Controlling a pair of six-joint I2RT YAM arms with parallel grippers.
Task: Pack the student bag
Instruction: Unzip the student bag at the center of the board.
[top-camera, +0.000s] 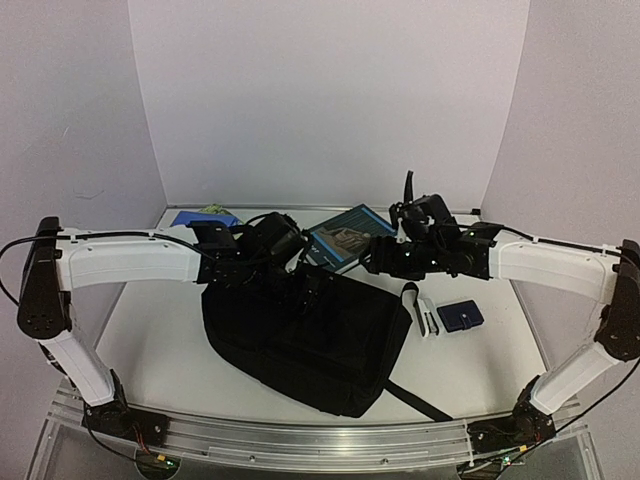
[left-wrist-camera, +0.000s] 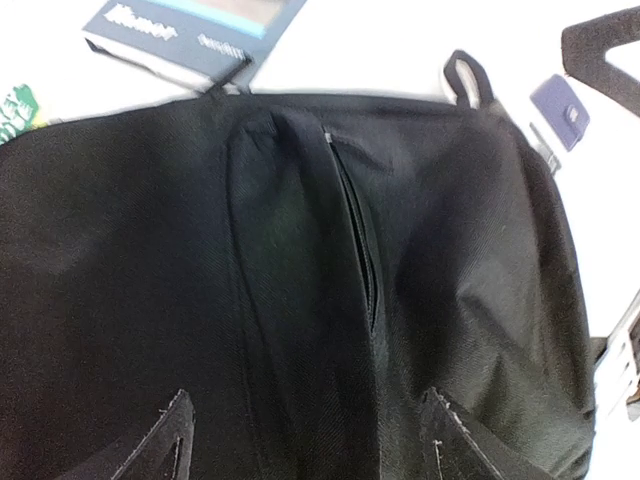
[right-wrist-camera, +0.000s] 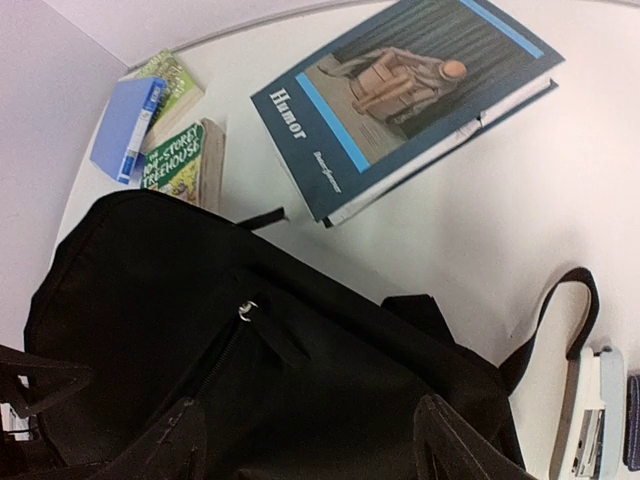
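The left gripper (left-wrist-camera: 305, 455) is seen with its jaws spread wide, and nothing is pinched between them. The student bag (left-wrist-camera: 300, 280) lies directly beneath and ahead of these jaws, and its black fabric fills nearly the whole left wrist view. The fingertips (left-wrist-camera: 165, 445) are shown just over the cloth; whether it is touched cannot be told. A zipper (left-wrist-camera: 355, 230) runs away from the gap between the jaws, slightly towards the right-hand finger. Beyond the bag, ahead and to the right of the jaws, a small dark-blue pouch (left-wrist-camera: 562, 110) is seen on the white table (left-wrist-camera: 400, 40).

The right gripper (right-wrist-camera: 315, 455) is likewise held with its jaws apart and nothing between them. The bag lies beneath and ahead of them, and a metal zipper pull (right-wrist-camera: 247, 310) is seen just ahead of the left-hand finger. Well ahead of the jaws, past the bag's far edge, a dark-blue book (right-wrist-camera: 400, 100) lies flat, cover up. "Humor" is printed on it in white; the smaller line below cannot be read. Ahead and to the left of the jaws lies a green book (right-wrist-camera: 178, 160), on which "STOREY TREEHOUSE" can be read. Just beyond it a blue folder (right-wrist-camera: 122, 128) rests. To the right of the jaws, the bag's black carry loop (right-wrist-camera: 560, 310) lies on the table.
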